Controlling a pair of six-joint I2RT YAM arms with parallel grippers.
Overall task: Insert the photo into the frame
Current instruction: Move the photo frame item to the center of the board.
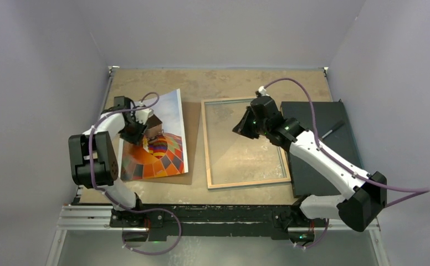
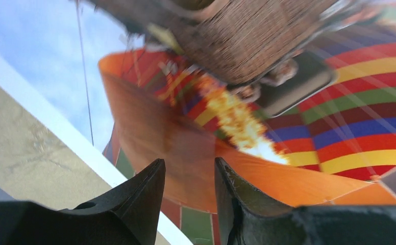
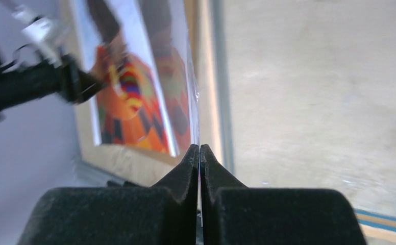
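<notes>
The photo (image 1: 168, 160) lies left of the frame (image 1: 205, 145), under the left gripper (image 1: 138, 133) — fingers apart, nothing seen between them. It looks light, floppy and easily creased — best pinched at an edge. The right gripper (image 1: 245, 126) pinches a thin clear pane (image 3: 198, 102).

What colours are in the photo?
The photo: orange balloon, red, yellow, green, blue stripes; best in left wrist view.

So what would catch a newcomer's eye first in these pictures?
The bright hot-air-balloon photo on the left, with the left gripper open over it. Next, the frame in the middle, where the right gripper is pinched shut on the edge of a thin clear pane.
</notes>
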